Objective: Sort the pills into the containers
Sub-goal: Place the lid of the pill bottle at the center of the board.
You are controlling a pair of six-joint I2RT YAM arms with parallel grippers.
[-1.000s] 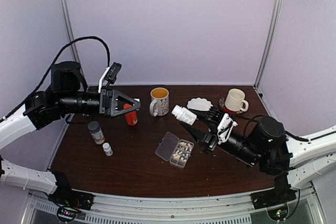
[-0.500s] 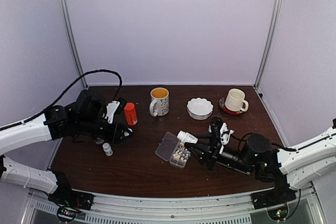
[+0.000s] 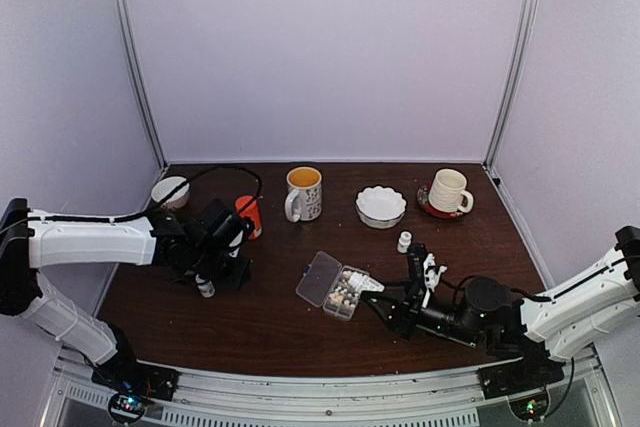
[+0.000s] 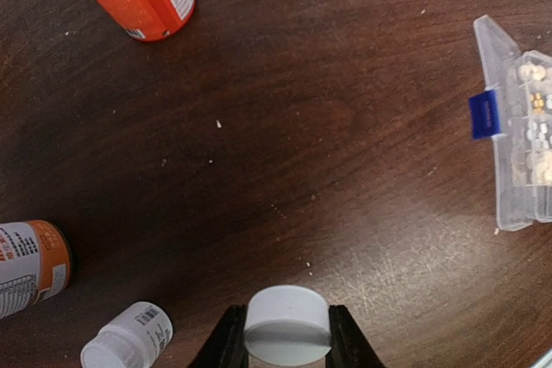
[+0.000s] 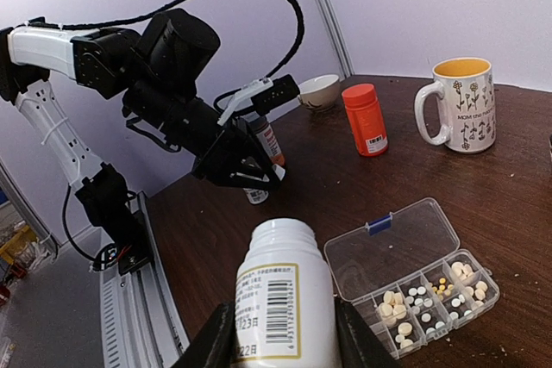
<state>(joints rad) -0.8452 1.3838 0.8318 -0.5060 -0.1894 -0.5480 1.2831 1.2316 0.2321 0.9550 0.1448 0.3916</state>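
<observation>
The clear organizer box (image 3: 336,285) lies open on the table, its lid (image 5: 392,246) flat to the left. Whitish and tan pills (image 5: 435,295) fill its compartments (image 4: 535,140). My right gripper (image 5: 280,346) is shut on an uncapped white bottle (image 5: 280,299), which is tilted with its mouth beside the box; in the top view that bottle (image 3: 362,280) touches the box's right edge. My left gripper (image 4: 287,338) is shut on a white cap (image 4: 287,323), low over the table and left of the box. In the top view the left gripper (image 3: 225,267) hangs by a small white bottle (image 3: 205,287).
An orange bottle (image 3: 248,215) stands behind the left gripper, and an orange-labelled bottle (image 4: 26,265) stands to its left. At the back stand a mug (image 3: 303,192), a white bowl (image 3: 380,205), a cup on a red coaster (image 3: 448,190) and a small bowl (image 3: 170,190). A small white item (image 3: 404,242) sits right of the box.
Both arms have come down to the table. The left gripper dropped from beside the orange bottle to the small white bottle. The right gripper carried the white bottle down beside the organizer.
</observation>
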